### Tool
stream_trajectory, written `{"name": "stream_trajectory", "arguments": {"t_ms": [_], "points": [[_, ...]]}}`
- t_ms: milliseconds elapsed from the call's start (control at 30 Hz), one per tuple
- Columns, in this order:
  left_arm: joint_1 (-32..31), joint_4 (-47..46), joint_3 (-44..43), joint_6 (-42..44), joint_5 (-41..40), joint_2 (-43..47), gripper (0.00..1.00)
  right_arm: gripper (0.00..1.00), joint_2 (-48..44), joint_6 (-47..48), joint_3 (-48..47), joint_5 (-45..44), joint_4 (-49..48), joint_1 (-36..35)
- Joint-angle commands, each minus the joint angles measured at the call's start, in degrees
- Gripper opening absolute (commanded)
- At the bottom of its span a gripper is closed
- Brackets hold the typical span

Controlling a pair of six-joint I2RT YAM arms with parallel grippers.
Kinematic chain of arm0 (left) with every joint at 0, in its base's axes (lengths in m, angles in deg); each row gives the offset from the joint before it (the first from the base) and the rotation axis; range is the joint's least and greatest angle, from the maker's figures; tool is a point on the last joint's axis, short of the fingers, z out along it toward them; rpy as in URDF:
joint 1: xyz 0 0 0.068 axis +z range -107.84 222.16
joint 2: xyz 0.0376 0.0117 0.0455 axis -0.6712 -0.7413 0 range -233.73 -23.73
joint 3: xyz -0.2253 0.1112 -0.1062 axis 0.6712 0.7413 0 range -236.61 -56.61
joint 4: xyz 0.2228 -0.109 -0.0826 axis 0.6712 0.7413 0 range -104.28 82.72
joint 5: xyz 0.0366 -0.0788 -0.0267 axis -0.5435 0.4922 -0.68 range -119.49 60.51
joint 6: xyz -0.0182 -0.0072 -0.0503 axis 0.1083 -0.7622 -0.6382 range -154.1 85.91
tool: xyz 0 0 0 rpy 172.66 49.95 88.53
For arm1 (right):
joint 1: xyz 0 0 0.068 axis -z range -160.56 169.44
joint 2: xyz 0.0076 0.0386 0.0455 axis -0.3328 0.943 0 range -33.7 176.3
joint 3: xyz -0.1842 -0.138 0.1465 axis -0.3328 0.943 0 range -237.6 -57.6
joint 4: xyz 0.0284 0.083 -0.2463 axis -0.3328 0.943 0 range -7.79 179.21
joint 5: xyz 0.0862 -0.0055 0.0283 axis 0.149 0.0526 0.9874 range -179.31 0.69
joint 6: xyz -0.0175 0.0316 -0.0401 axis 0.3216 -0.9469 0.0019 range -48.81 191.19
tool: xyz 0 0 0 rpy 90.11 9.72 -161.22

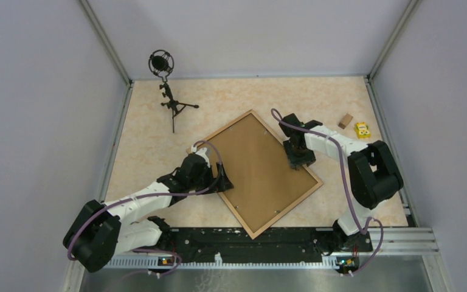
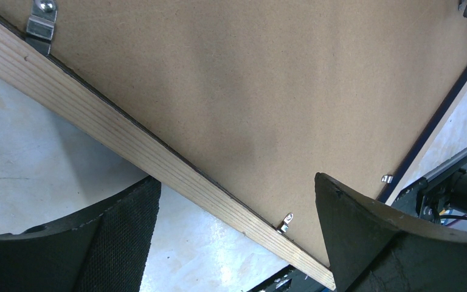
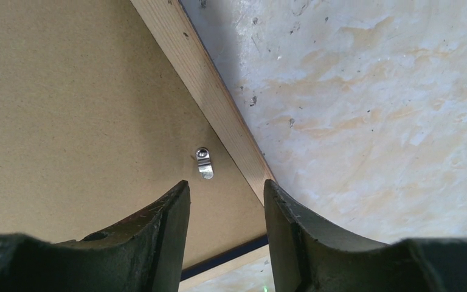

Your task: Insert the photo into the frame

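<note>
Left tool gapes wide; right tool gapes narrower.

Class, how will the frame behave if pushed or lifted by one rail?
The frame is probably stiff: its wood rails run straight. Lying flat on the smooth table, it would likely slide and pivot rather than tip. Thin and wide, it is probably light.

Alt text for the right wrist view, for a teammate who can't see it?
The right gripper, jaws apart, is poised over the backing board of the frame, its right finger over the light-wood rail. Brown backing board with a small metal clip fills the left; marbled table on the right.
</note>
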Motion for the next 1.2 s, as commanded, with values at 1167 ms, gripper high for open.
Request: {"name": "stream_trajectory", "arguments": {"t_ms": [1167], "points": [[0.46,-1.49,0.69,0.62,0.28,0.69,0.98,0.2,4.83,2.3,-1.39,-5.09,-3.15,-0.35]]}}
